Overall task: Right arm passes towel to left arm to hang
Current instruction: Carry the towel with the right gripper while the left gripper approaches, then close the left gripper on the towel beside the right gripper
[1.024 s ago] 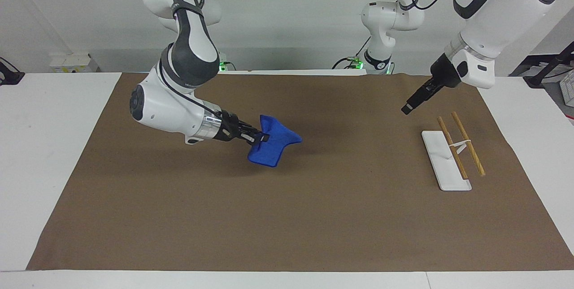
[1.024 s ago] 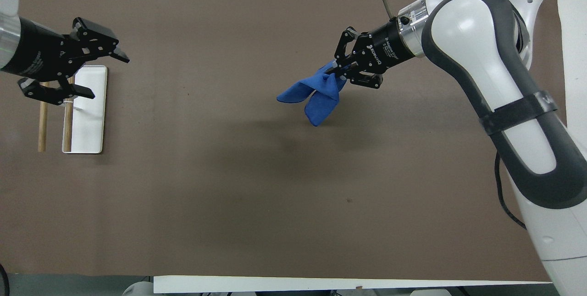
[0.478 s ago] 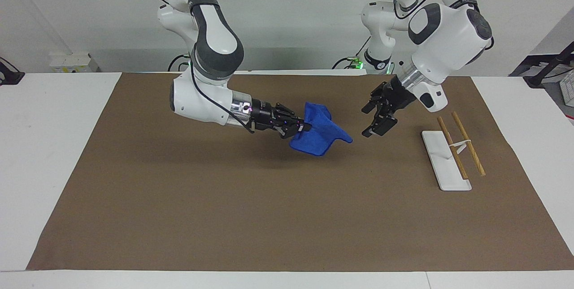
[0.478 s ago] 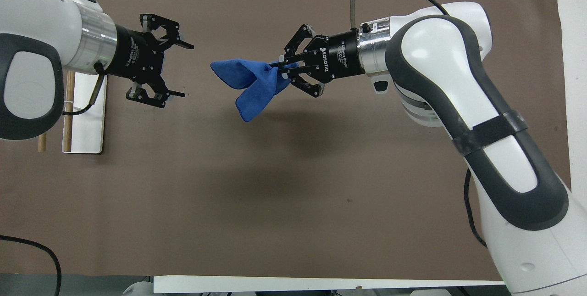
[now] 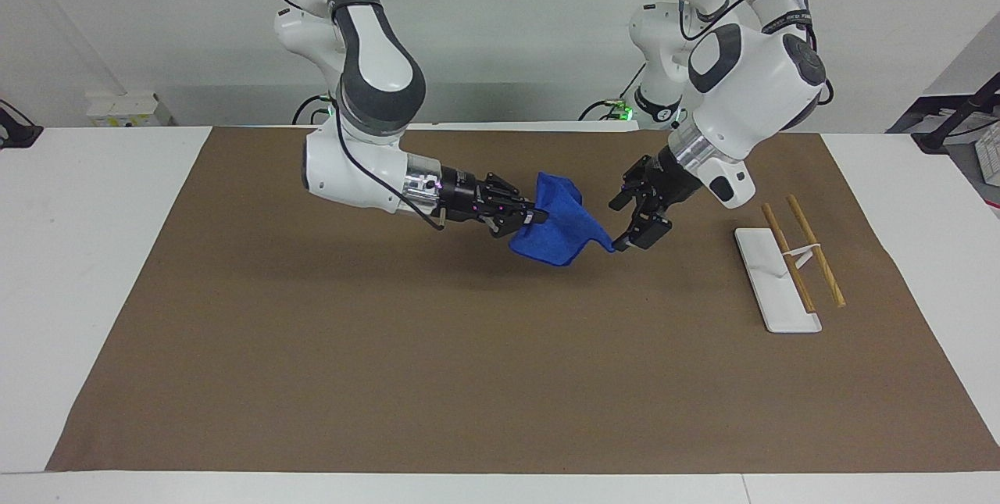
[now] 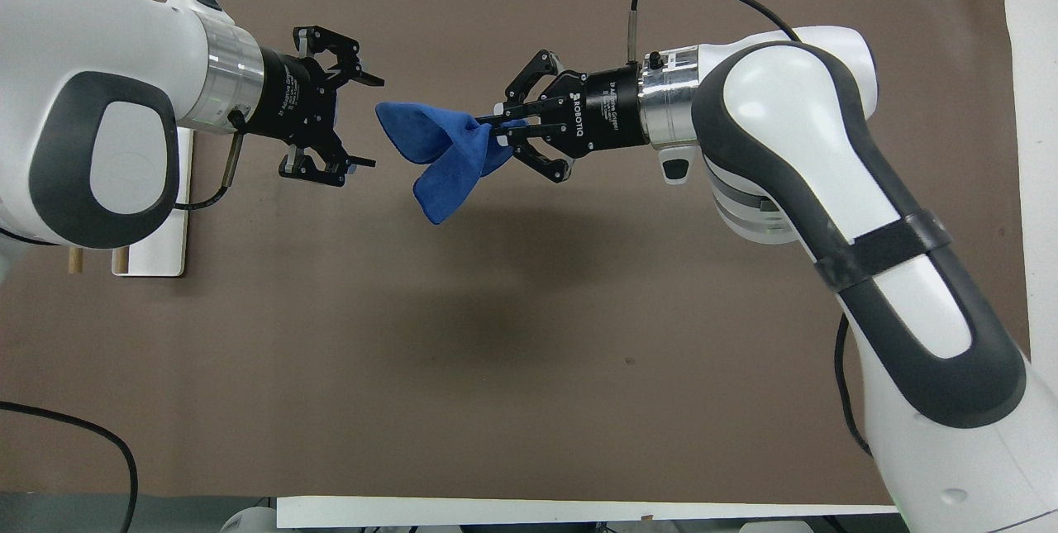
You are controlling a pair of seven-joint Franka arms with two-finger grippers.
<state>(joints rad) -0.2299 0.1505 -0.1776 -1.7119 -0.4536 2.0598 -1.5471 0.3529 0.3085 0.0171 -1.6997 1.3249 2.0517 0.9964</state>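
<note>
The bright blue towel [image 5: 558,224] [image 6: 438,145] hangs in the air over the middle of the brown cloth, pinched at one bunched end by my right gripper [image 5: 537,217] [image 6: 488,121], which is shut on it. Its free end points toward my left gripper [image 5: 619,224] [image 6: 374,121]. That gripper is open, one finger on each side of the towel's free corner, level with its tip. Whether a finger touches the towel I cannot tell.
A small rack stands toward the left arm's end of the table: a white base [image 5: 769,285] [image 6: 165,252] carrying two wooden rods [image 5: 816,262]. In the overhead view the left arm covers most of it. A brown cloth [image 5: 469,379] covers the table.
My left gripper has swung from over the rack to the towel's free end. My right arm has carried the towel toward the left arm's end, then nearly stopped.
</note>
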